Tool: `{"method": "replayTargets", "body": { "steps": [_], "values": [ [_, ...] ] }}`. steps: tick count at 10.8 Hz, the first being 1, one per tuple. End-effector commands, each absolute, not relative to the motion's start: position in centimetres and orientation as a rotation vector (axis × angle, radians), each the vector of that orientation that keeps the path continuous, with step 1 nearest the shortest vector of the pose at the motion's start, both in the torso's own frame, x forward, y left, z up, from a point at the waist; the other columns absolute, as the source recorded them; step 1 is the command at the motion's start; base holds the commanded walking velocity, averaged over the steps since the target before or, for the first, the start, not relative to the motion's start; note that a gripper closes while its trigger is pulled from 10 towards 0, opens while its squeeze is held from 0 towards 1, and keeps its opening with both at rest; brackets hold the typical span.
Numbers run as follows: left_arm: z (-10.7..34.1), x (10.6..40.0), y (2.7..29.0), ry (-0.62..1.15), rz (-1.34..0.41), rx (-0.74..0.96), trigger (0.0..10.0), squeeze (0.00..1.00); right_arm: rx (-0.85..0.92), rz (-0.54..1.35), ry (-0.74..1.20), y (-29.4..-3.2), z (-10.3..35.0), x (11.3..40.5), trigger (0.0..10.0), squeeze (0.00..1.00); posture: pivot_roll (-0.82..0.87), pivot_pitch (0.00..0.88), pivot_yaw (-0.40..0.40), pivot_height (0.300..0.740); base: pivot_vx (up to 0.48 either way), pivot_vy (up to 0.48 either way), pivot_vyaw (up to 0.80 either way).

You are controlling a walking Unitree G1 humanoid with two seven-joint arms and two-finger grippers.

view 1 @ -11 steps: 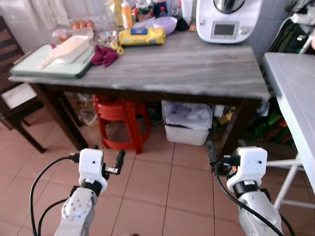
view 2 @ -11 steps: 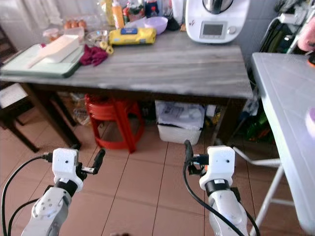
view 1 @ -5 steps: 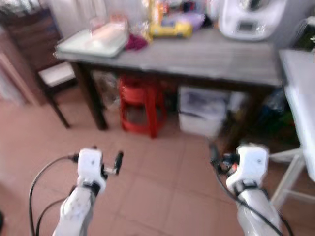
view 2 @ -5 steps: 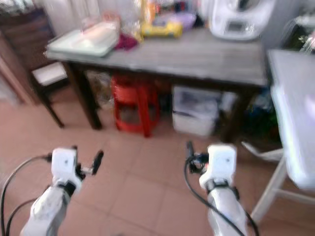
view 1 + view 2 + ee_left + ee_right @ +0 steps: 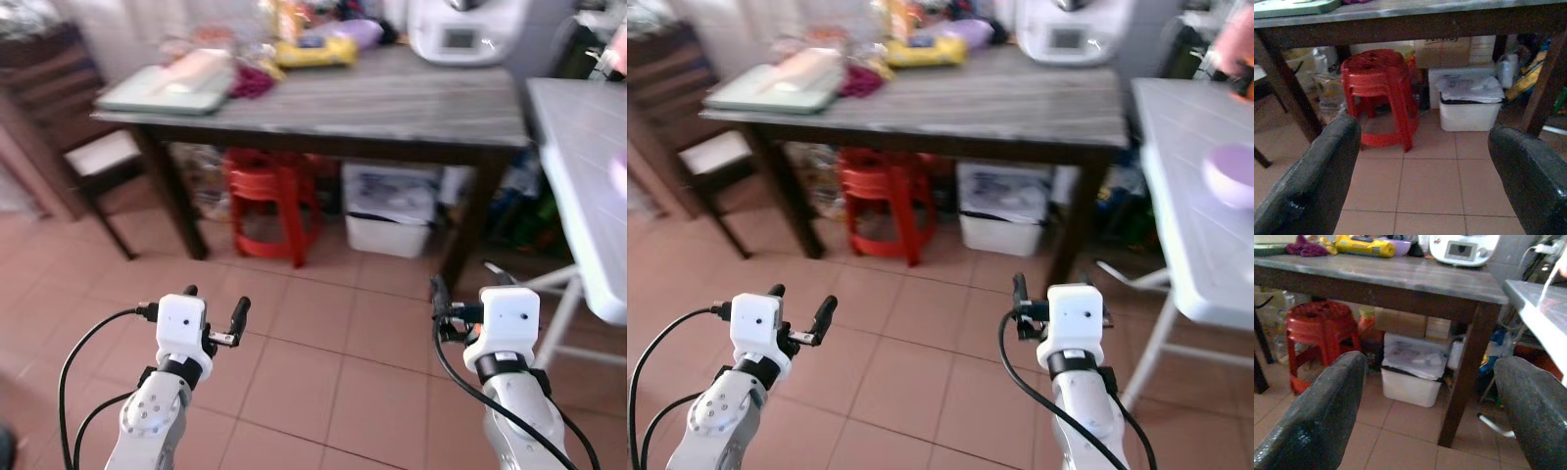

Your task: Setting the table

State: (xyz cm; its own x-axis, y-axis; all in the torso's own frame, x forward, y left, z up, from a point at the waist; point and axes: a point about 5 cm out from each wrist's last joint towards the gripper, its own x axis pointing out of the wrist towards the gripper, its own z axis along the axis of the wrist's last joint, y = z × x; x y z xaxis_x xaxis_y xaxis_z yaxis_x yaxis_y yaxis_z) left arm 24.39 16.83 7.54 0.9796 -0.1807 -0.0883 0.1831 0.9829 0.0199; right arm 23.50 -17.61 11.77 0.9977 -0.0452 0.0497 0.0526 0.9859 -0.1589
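Note:
A grey-topped wooden table (image 5: 392, 98) stands ahead of me. On it are a pale green tray with a white dish (image 5: 167, 86), a yellow packet (image 5: 313, 51), a purple bowl (image 5: 355, 31) and a white kitchen machine (image 5: 460, 27). To my right is a white table (image 5: 1185, 176) with a second purple bowl (image 5: 1231, 174) on it. My left gripper (image 5: 216, 302) and right gripper (image 5: 1425, 396) hover at about table-top height over the tiled floor, well short of both tables. Both are open and hold nothing.
Stacked red stools (image 5: 269, 196) and a white bin (image 5: 392, 211) sit under the wooden table. A dark chair (image 5: 59, 127) stands at its left end. A thin white frame leg (image 5: 563, 313) slants down beside my right arm. Tiled floor (image 5: 323, 333) lies between me and the tables.
The camera has pulled back and steadied, so the wooden table looks farther off. More of the white table and its purple bowl now show. Both grippers stay open in the same pose.

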Motion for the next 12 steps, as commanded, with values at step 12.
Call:
{"method": "replayTargets", "body": {
  "steps": [12],
  "values": [
    [9.0, 25.2, 16.2, 0.039, -0.227, -0.013, 10.0, 0.0, -0.107, -0.029, -0.039, -17.2, 12.3, 23.4, 10.0, 0.0, -0.06, 0.071, 0.086, 0.74, 0.0, -0.171, -0.22]
  ]
}}
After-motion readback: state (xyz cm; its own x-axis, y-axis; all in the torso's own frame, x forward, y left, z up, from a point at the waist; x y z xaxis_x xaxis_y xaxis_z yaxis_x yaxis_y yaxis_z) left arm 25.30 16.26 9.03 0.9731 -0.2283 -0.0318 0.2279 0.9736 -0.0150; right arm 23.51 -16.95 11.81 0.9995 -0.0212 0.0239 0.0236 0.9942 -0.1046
